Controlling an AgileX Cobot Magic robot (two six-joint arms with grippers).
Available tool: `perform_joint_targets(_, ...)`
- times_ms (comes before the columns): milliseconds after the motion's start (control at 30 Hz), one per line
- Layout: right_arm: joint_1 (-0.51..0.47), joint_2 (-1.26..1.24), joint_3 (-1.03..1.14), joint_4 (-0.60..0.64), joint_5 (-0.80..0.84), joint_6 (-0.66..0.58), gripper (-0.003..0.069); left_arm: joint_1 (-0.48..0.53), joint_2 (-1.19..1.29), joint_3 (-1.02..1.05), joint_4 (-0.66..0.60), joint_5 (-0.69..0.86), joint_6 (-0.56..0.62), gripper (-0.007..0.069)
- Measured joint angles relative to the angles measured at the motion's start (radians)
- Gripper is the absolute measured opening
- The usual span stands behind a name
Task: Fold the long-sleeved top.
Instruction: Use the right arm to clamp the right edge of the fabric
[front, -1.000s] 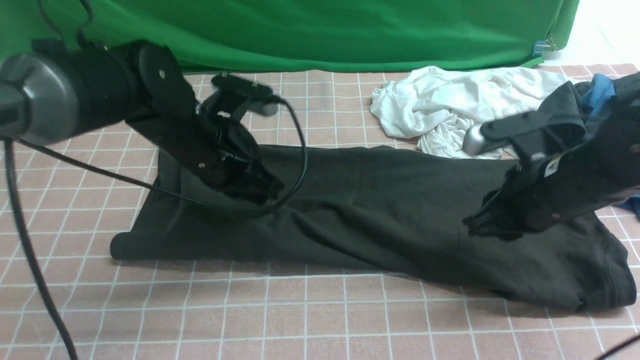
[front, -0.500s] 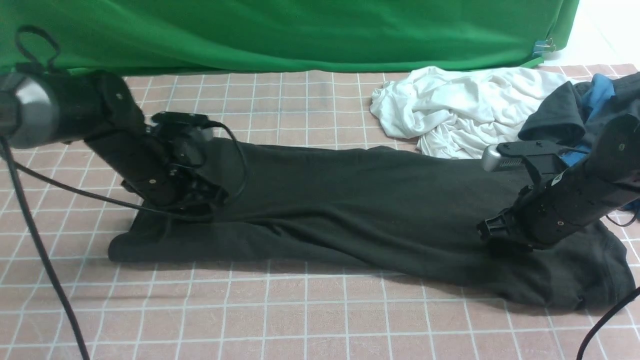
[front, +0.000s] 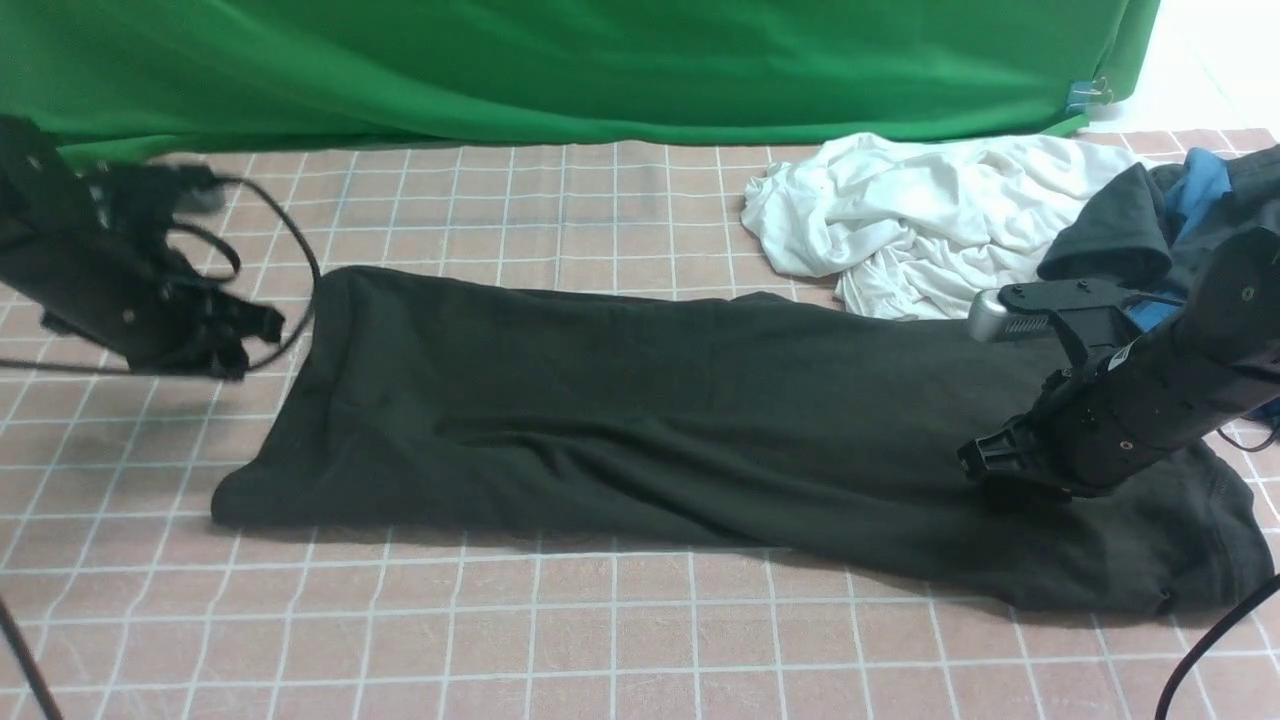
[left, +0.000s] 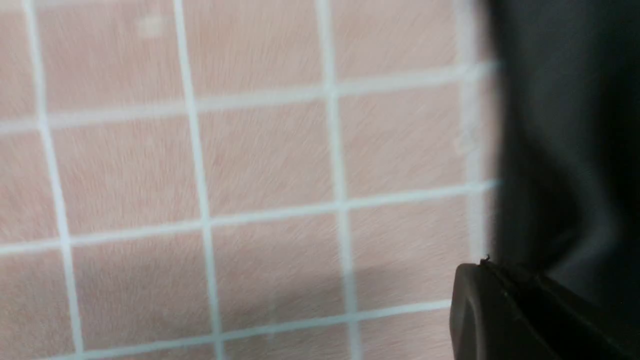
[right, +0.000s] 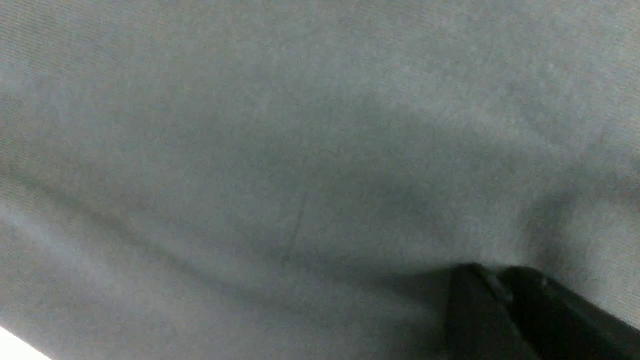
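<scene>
Fabric of the long-sleeved top (front: 650, 420) lies as a long band across the checked cloth (front: 600, 640), the right gripper (front: 985, 468) pressing its right end, jaw state unclear, while the left gripper (front: 235, 340), closed and empty, hangs beside its left end.

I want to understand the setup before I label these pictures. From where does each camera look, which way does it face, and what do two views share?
Front view: between the arms, facing forward over the checked cloth; both arms show.
Left wrist view: on the left arm, looking down at the cloth beside the long-sleeved top; shut fingers show.
Right wrist view: on the right arm, close above the top; dark fingers show.
Shared: all three show the top.
</scene>
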Motion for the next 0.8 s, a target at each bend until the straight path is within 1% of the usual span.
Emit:
perform_joint_targets(67,0.000,0.000,0.000,0.000,-0.001,0.000,0.0139,0.000,-0.009,0.000,-0.025,0.000,0.020,0.0019)
perform_joint_targets(100,0.000,0.000,0.000,0.000,-0.001,0.000,0.0139,0.000,-0.011,0.000,-0.054,-0.001,0.062,0.0022)
perform_joint_targets(133,0.000,0.000,0.000,0.000,-0.001,0.000,0.0139,0.000,-0.011,0.000,-0.054,-0.001,0.069,0.0022)
perform_joint_targets(167,0.000,0.000,0.000,0.000,-0.001,0.000,0.0139,0.000,-0.001,0.000,-0.090,0.007,0.122,0.0039)
perform_joint_targets(200,0.000,0.000,0.000,0.000,-0.002,0.000,0.0139,0.000,0.007,0.000,-0.109,0.014,0.145,0.0050)
perform_joint_targets(267,0.000,0.000,0.000,0.000,-0.003,0.000,0.0139,0.000,0.038,0.000,-0.167,0.025,0.221,0.0099)
perform_joint_targets(367,0.000,0.000,0.000,0.000,-0.004,0.000,0.0139,-0.004,0.068,0.000,-0.202,0.023,0.315,0.0168)
perform_joint_targets(433,0.000,0.000,0.000,0.000,-0.004,0.000,0.0139,-0.008,0.084,0.000,-0.211,0.006,0.358,0.0228)
perform_joint_targets(500,0.000,0.000,0.000,0.000,-0.005,0.000,0.0139,-0.009,0.092,0.000,-0.236,-0.020,0.376,0.0290)
perform_joint_targets(533,0.000,0.000,0.000,0.000,-0.005,0.000,0.0139,-0.009,0.093,0.000,-0.241,-0.023,0.377,0.0294)
perform_joint_targets(567,0.000,0.000,0.000,0.000,-0.005,0.000,0.0139,-0.009,0.093,0.000,-0.262,-0.042,0.394,0.0317)
perform_joint_targets(633,0.000,0.000,0.000,0.000,-0.005,0.000,0.0139,-0.009,0.093,0.000,-0.285,-0.062,0.425,0.0333)
perform_joint_targets(700,0.000,0.000,0.000,0.000,-0.005,0.000,0.0139,-0.009,0.097,0.000,-0.294,-0.074,0.455,0.0334)
perform_joint_targets(800,0.000,0.000,0.000,0.000,-0.006,0.000,0.0139,-0.010,0.108,0.001,-0.327,-0.078,0.479,0.0307)
